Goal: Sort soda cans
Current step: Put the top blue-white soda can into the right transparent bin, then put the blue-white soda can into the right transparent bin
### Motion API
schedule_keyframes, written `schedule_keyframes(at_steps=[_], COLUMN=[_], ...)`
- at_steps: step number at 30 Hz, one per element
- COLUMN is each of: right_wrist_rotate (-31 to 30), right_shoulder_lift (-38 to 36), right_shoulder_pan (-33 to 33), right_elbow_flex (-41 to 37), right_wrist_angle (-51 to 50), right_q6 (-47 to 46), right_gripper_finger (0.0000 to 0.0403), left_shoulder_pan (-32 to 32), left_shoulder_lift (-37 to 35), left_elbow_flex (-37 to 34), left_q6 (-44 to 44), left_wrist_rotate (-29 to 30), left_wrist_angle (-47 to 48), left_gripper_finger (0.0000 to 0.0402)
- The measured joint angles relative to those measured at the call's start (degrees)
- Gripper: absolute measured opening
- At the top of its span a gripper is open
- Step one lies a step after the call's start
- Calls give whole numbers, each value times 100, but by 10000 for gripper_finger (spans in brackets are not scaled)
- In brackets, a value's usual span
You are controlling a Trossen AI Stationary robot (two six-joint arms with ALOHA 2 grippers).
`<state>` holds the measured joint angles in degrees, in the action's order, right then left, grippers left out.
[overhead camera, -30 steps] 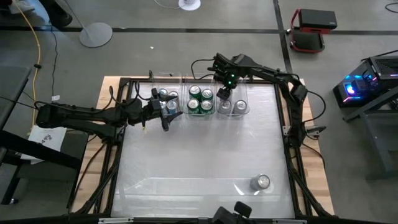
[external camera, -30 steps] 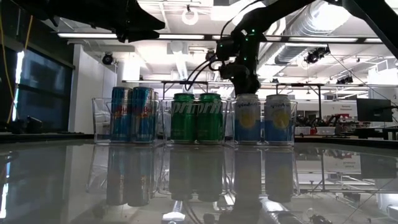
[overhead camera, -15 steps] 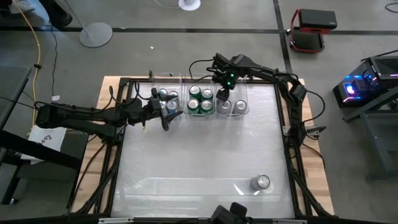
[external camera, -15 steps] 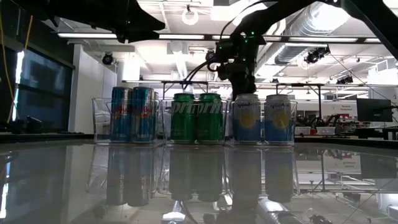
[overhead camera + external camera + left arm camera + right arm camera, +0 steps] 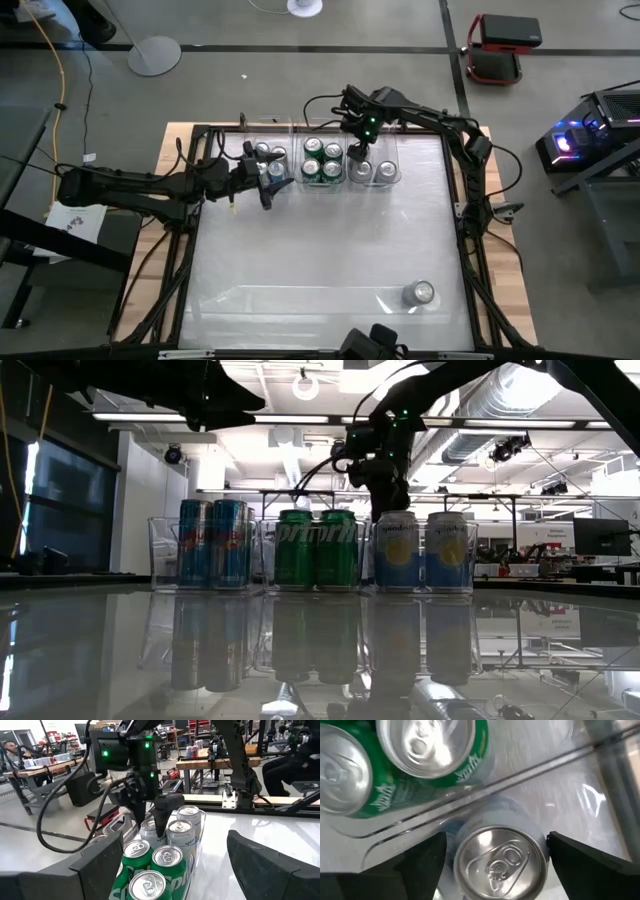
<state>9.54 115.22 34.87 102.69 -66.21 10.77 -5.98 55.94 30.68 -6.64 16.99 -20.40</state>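
Note:
Three clear bins stand in a row at the table's far side. The left bin holds blue soda cans, the middle one green cans and the right one silver cans, all upright on their bases. My right gripper points down over the right bin's far left corner. It is open, with a finger on either side of a silver can's top and a narrow gap on each side. My left gripper hangs level and open beside the blue bin, with nothing between its fingers. One more silver can stands alone near the front right.
The green cans stand just across the bin wall from my right gripper. The table's wide glossy middle lies between the bins and the lone can. A metal frame runs along the table's sides.
My right gripper has opened wider above the right bin, staying where it was. The cans have not moved.

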Motion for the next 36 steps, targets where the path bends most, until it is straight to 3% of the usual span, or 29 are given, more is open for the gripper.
schedule_keyframes(at_steps=[6,10,14,18,21,25,30,33,36], right_wrist_rotate=[-76,-736,-1535,-2108,-2559,-3608,-4027,-3601,-2684], right_shoulder_lift=[-4,-196,-811,-1860,-2847,-4042,-4739,-4824,-4746], right_shoulder_pan=[-2,-82,-364,-904,-1603,-3227,-5323,-6087,-6503], right_elbow_flex=[469,690,606,-133,-980,-2302,-3454,-4016,-4383], right_wrist_angle=[-40,-40,-296,-313,-193,195,782,1415,1898], right_q6=[130,103,-184,-615,-1200,-2388,-4253,-5583,-6001], right_gripper_finger=[333,333,333,333,334,334,334,334,334], left_shoulder_pan=[-35,-37,-33,-27,-26,-22,-22,-22,-24], left_shoulder_lift=[-5,-33,-54,-55,-55,-55,-55,-55,-55], left_elbow_flex=[0,0,0,0,0,0,0,0,0], left_q6=[38,78,296,433,519,657,659,735,867], left_wrist_rotate=[2,4,4,3,2,-25,-28,-42,-42], left_wrist_angle=[3,-1,130,185,168,56,-190,-352,-557], left_gripper_finger=[333,333,333,333,333,333,333,333,333])
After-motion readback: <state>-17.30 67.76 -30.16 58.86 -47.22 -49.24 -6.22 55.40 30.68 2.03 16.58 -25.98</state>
